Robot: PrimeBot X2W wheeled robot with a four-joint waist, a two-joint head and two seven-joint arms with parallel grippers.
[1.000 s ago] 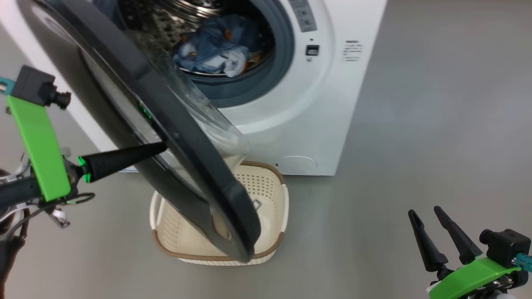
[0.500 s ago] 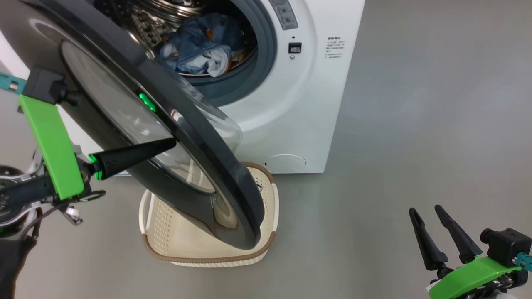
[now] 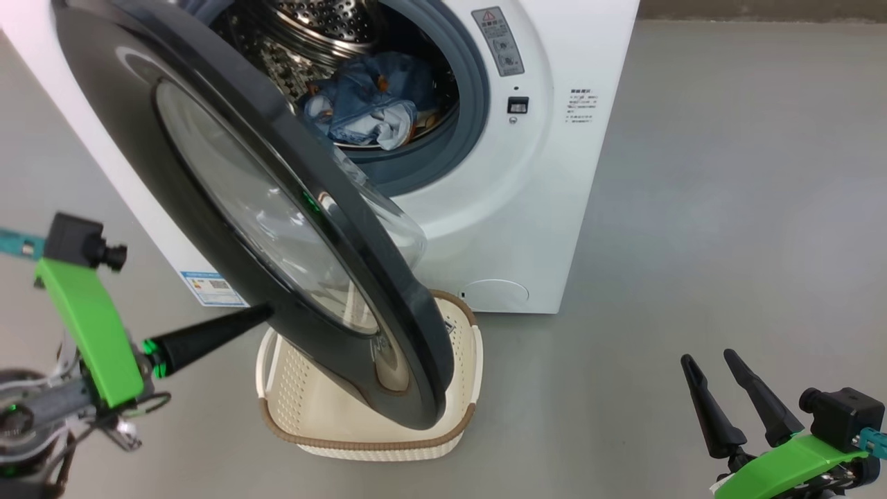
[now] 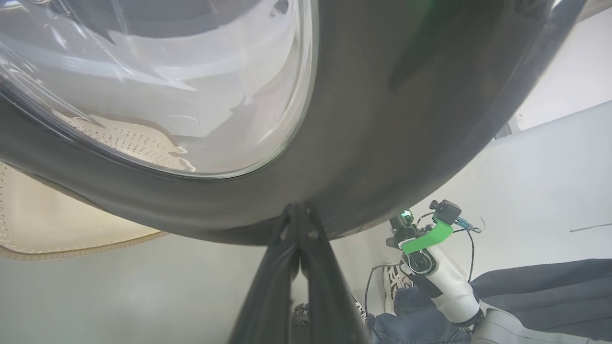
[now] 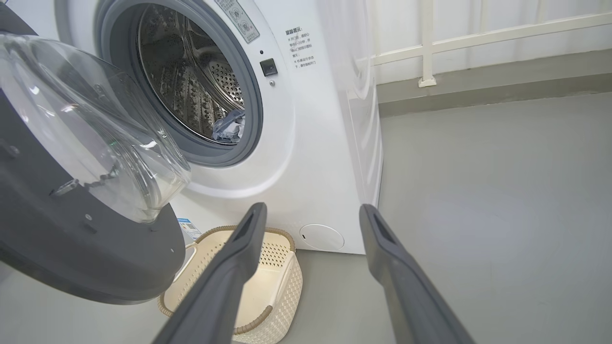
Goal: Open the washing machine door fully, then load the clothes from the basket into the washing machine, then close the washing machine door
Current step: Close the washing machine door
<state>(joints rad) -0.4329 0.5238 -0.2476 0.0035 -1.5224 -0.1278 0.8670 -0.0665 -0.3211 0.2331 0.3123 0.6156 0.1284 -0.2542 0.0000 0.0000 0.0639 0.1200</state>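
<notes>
L gripper (image 3: pixel 262 314): fingers pressed together, nothing between them, tip against black ring of washing machine door (image 3: pixel 263 222), low on its outer face. R gripper (image 3: pixel 708 358): fingers spread wide, holding nothing, near right above floor (image 3: pixel 693 208), well apart from washing machine (image 3: pixel 527 208). Door part-open, swung out to near left, lower edge over basket (image 3: pixel 305 388). Basket on floor just in front of machine. Blue clothes (image 3: pixel 367 104) w/ cream bit lie in drum (image 3: pixel 312 28).
</notes>
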